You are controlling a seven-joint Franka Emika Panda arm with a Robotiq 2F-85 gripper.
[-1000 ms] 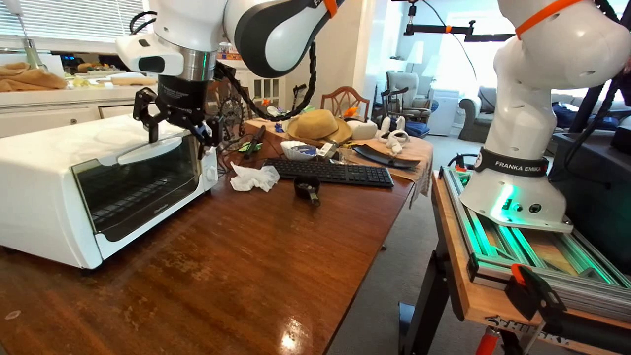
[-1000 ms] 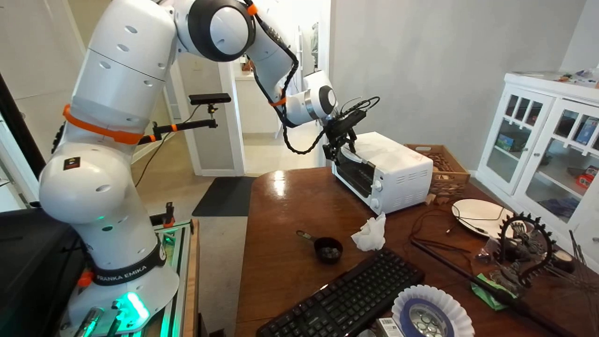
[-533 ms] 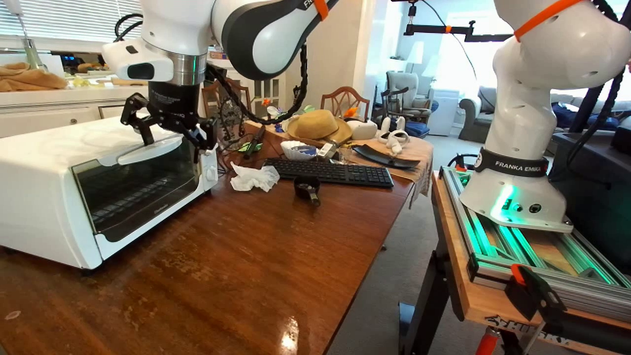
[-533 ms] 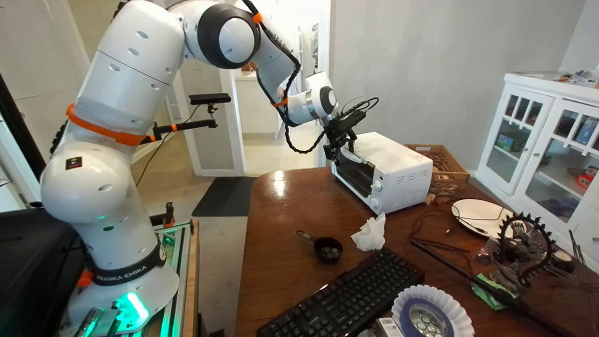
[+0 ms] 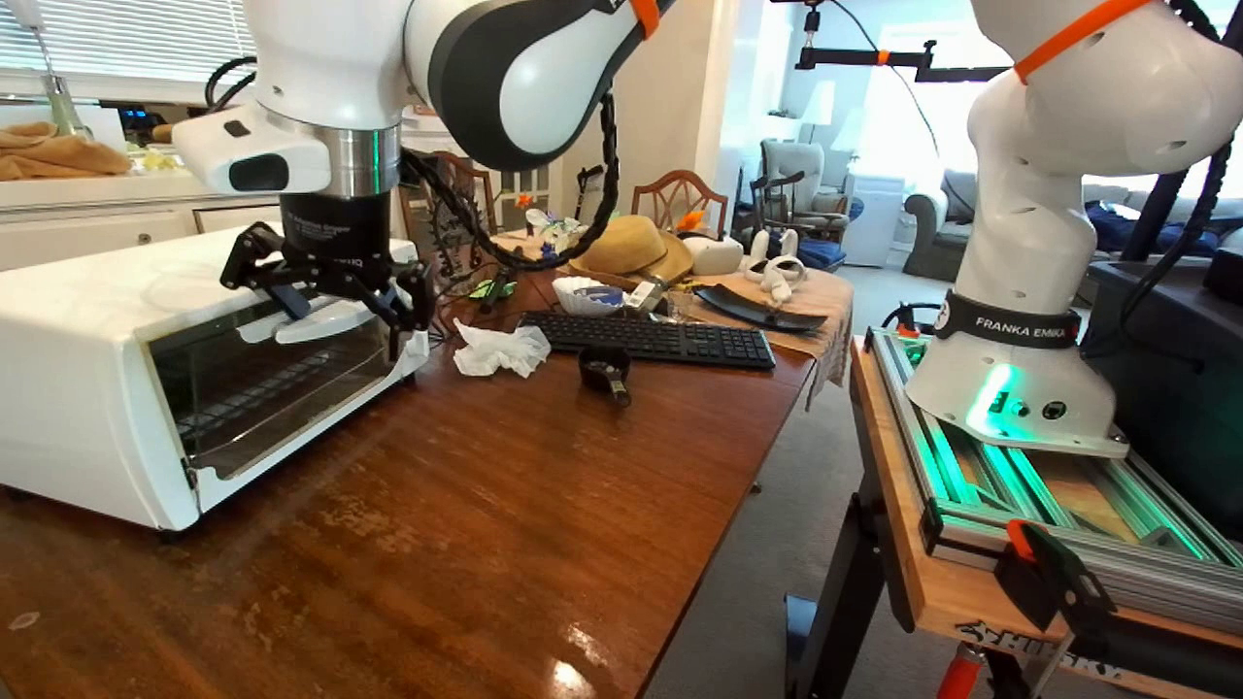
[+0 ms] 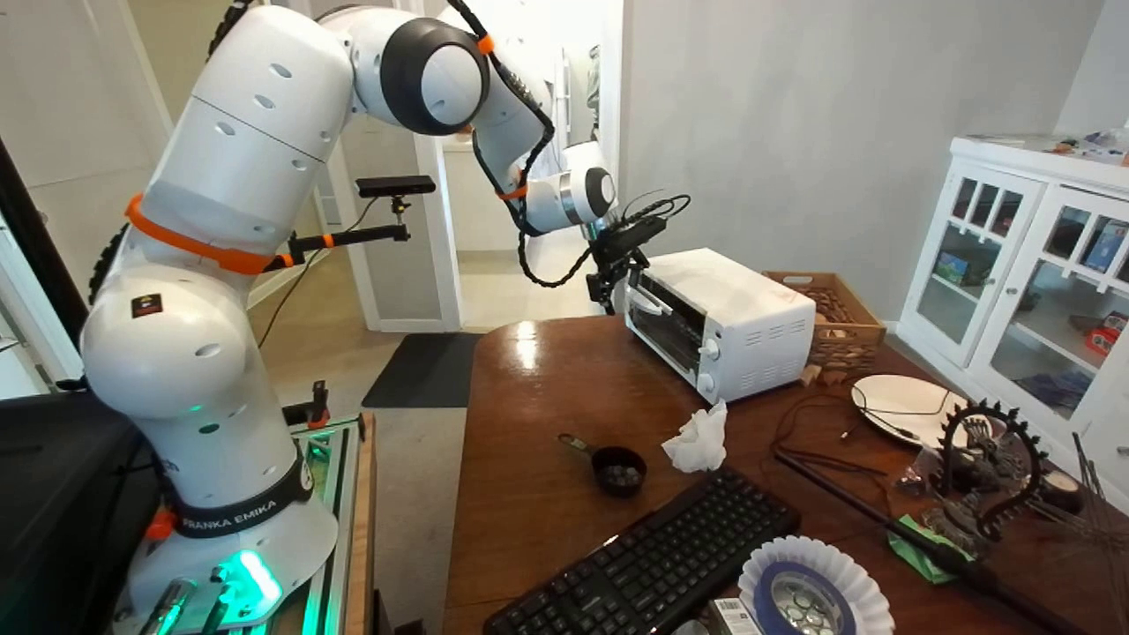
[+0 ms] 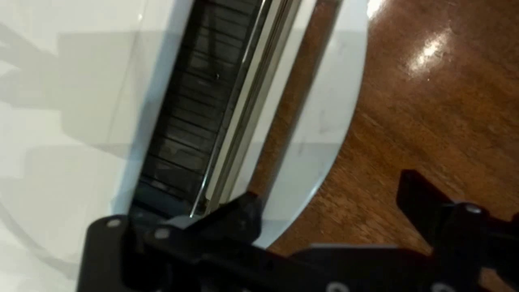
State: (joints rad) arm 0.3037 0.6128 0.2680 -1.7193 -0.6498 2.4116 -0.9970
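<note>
A white toaster oven (image 5: 87, 291) with a glass front stands on the brown table; it shows in both exterior views (image 6: 750, 309). Its door (image 5: 282, 383) is tilted a little outward at the top. The wrist view shows the rack (image 7: 186, 117) through the gap. My gripper (image 5: 345, 330) is open at the white door handle (image 5: 325, 320), with nothing clamped between its fingers. In the wrist view, one finger of the gripper (image 7: 330, 192) is over the slot between handle (image 7: 320, 117) and door; the other is out over the table. Whether the finger touches the handle is unclear.
On the table (image 5: 466, 505) are a crumpled white tissue (image 5: 500, 348), a black measuring cup (image 6: 619, 472), a black keyboard (image 6: 653, 556) and a paper-lined bowl (image 6: 811, 586). A wicker basket (image 6: 847, 326) stands behind the oven. A white plate (image 6: 908, 401) and cables lie beyond it.
The oven door was shut and is now tilted slightly open at the top. My gripper has moved outward from the oven front and lower, with the handle following it.
</note>
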